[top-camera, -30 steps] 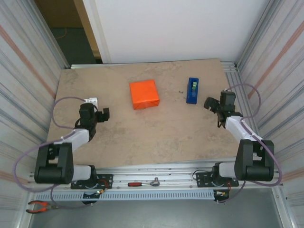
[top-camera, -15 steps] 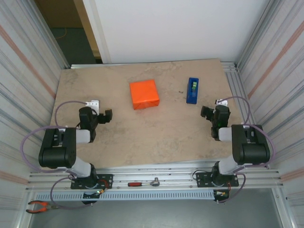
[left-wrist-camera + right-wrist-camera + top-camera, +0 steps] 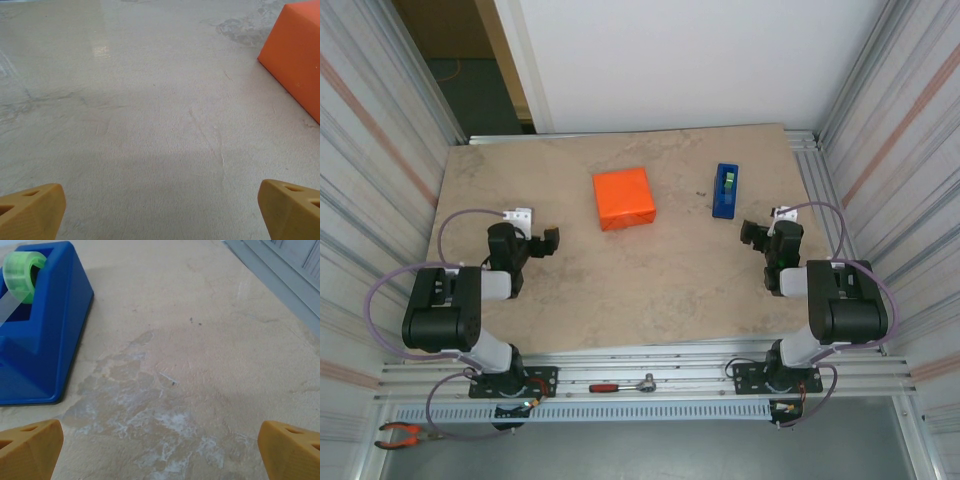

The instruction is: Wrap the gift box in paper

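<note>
The orange paper (image 3: 623, 197) is folded into a box-shaped parcel on the far middle of the table; its corner shows at the upper right of the left wrist view (image 3: 300, 65). The gift box itself is hidden, no pink surface shows. My left gripper (image 3: 542, 243) rests low at the near left, open, with bare table between its yellow fingertips (image 3: 30, 210); the parcel lies ahead and to its right. My right gripper (image 3: 760, 235) sits at the near right, open and holding nothing (image 3: 160, 450).
A blue tape dispenser (image 3: 725, 190) with a green roll stands just ahead and left of the right gripper (image 3: 35, 325). Corrugated walls flank the table. A ratchet (image 3: 630, 384) lies on the front rail and red pliers (image 3: 400, 433) at the bottom left.
Both arms have moved only slightly over the last second, the grippers now low near the table. The orange parcel and the dispenser have not moved.
</note>
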